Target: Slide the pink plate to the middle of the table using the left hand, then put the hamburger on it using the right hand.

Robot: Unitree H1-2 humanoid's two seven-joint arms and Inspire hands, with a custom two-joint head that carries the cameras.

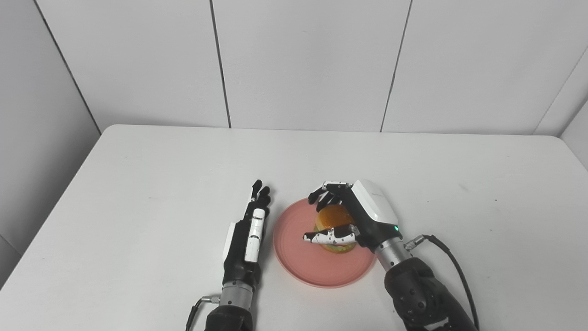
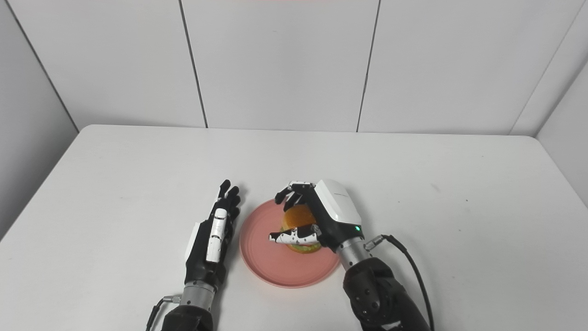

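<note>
You see, alike in both views, your right hand (image 1: 356, 216) with fingers (image 1: 327, 195) curled around the orange-bunned hamburger (image 1: 334, 219) on the round pink plate (image 1: 298, 257); your left hand (image 1: 245, 239) stands on edge beside it, fingers straight and pressed together.

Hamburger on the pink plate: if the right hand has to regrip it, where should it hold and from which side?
Grip the hamburger across the bun's rounded sides, from above and the right, as the right hand does now. It stands upright on the pink plate, low and round, and the left hand lies off the plate's left rim.
</note>
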